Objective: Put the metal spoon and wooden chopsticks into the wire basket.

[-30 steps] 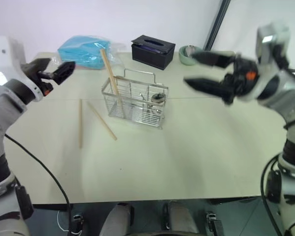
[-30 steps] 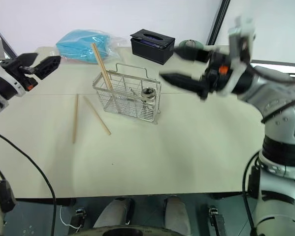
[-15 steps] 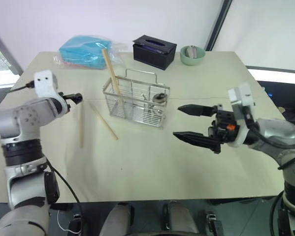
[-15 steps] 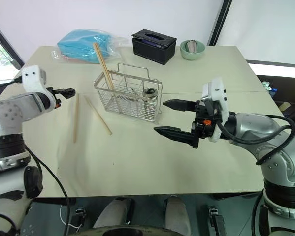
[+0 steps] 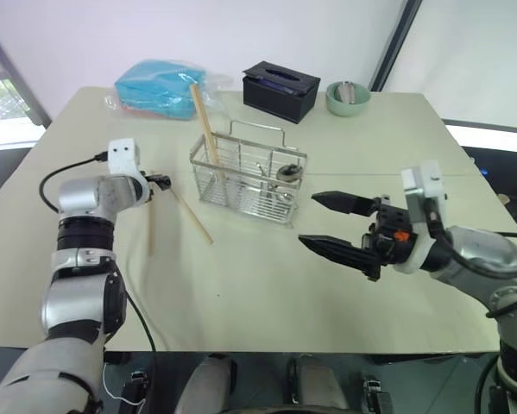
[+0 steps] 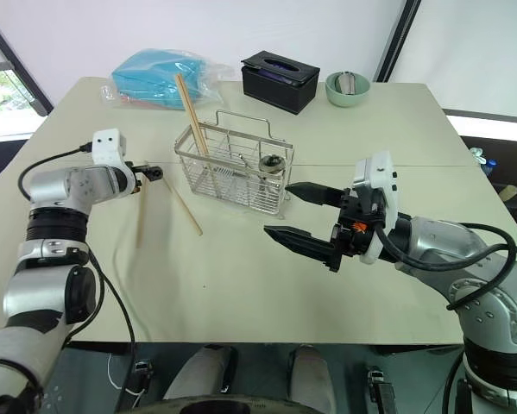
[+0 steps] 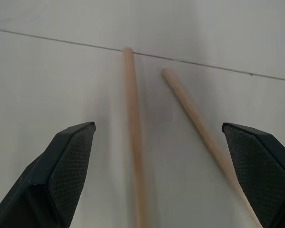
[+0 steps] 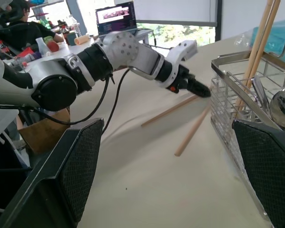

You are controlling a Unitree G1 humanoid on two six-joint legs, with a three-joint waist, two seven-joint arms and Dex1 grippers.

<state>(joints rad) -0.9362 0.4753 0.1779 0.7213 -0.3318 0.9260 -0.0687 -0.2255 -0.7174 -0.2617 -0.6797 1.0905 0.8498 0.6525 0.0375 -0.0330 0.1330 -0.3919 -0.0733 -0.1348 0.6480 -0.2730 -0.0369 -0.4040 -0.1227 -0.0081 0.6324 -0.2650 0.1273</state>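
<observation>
The wire basket [image 5: 249, 177] stands mid-table. Two wooden chopsticks lean upright in its left end, and the metal spoon [image 5: 288, 172] stands in its right end with the bowl up. Two more chopsticks lie on the table left of the basket, one [image 5: 150, 220] running straight and one [image 5: 192, 216] slanted. My left gripper [image 5: 159, 181] hangs low over their far ends. It is open, and both sticks show between its fingers [image 7: 71, 161] in the left wrist view. To the right of the basket, my right gripper [image 5: 308, 219] hovers open and empty, pointing left.
A black tissue box [image 5: 280, 89], a green bowl [image 5: 348, 97] and a blue plastic bag [image 5: 159, 89] sit along the table's far edge. The near half of the table [image 5: 267, 293] is bare. A person and a laptop show beyond the table in the right wrist view.
My left gripper came down and forward to just above the loose chopsticks' ends. The right gripper sank from a raised spot to right of the basket. Both stayed open.
</observation>
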